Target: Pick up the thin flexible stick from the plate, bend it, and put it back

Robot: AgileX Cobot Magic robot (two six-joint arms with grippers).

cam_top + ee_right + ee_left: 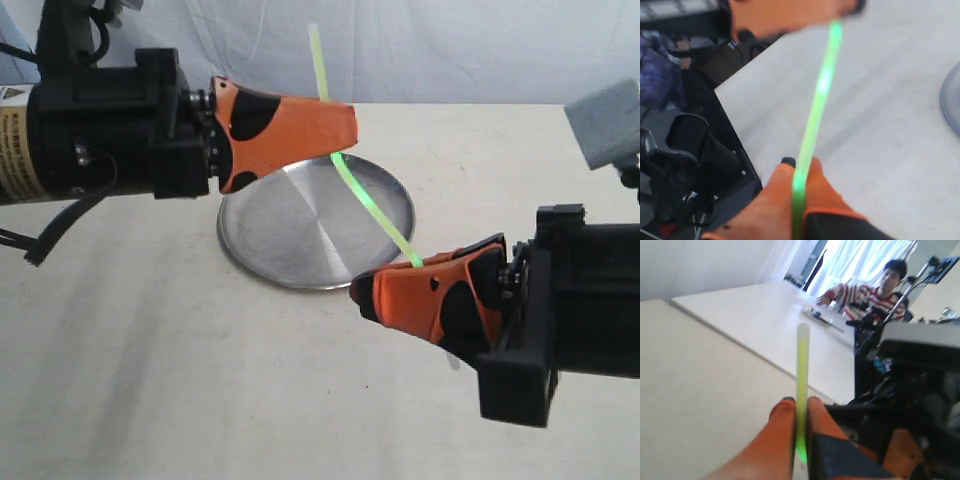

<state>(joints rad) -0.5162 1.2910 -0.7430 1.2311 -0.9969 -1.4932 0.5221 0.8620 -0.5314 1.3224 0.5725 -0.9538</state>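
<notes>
Tabletop (150, 380): pale, matte, fills most of the exterior view. Its far edge runs under a white backdrop.

Left arm (90, 130): black, comes in from the left edge, held above the surface.

Right arm (580, 310): black, comes in from the right edge, lower and closer to the near edge than the left one.

Person (880, 290): striped sweater, seated at another table well beyond this one. Seen in the left wrist view only, blurred.

Plate (290, 230): round, silver, brushed. Lies flat towards the far edge, about midway between the left and right edges. Nothing rests on it.

Left fingers (290, 125): orange with black patches, tips over the plate's far rim. Pressed together on the stick (375, 205); the left wrist view shows it pinched between the two tips (782, 415).

Right fingers (410, 295): orange, tips just off the plate's near-right rim. Also clamped on the stick; the right wrist view shows it running between the two tips (812, 175).

Stick: thin, yellow-green, off the plate and in the air above it. Spans from the left fingers down to the right fingers in a gentle curve. This span glows bright green. A short, paler end pokes out past the left fingers towards the far edge, at a different angle from the rest.
</notes>
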